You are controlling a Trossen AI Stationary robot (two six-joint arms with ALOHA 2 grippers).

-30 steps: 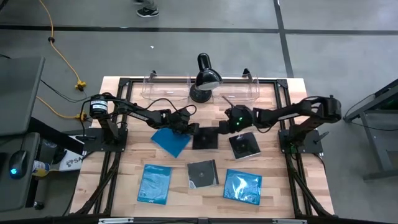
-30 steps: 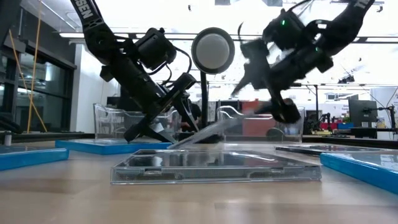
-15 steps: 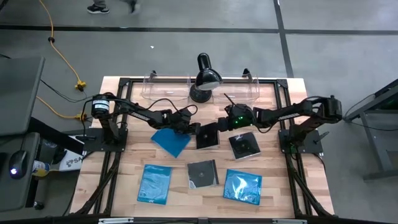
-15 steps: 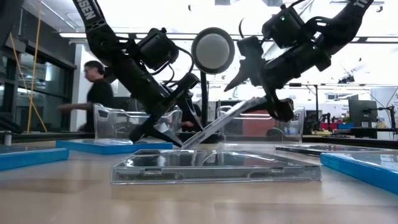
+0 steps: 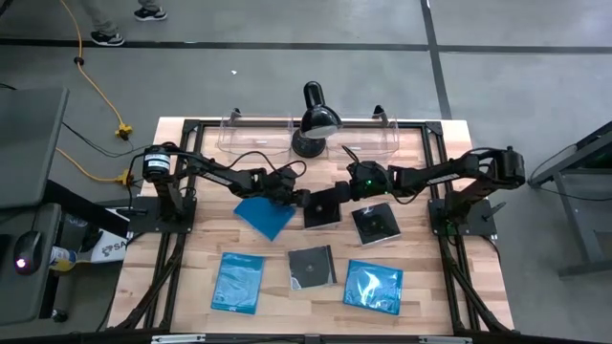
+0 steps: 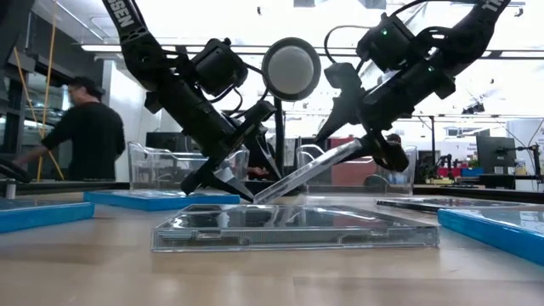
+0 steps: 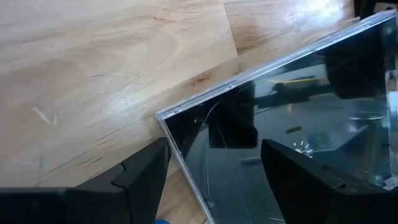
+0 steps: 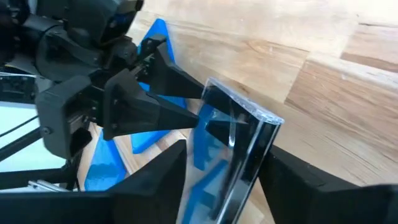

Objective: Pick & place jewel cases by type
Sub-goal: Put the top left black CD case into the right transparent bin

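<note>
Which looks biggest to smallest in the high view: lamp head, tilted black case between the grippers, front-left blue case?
1. Front-left blue case, the largest.
2. Tilted black case, next; it is propped at an angle, so it shows foreshortened.
3. Lamp head, close to the black case; it stands nearer the camera, so this order is unsure.

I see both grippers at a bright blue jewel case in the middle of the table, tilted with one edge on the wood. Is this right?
Not quite: the tilted jewel case is black with a clear front, not blue, as the high view shows. The left gripper and right gripper are both at it, and the low view shows one edge down on the table.
</note>
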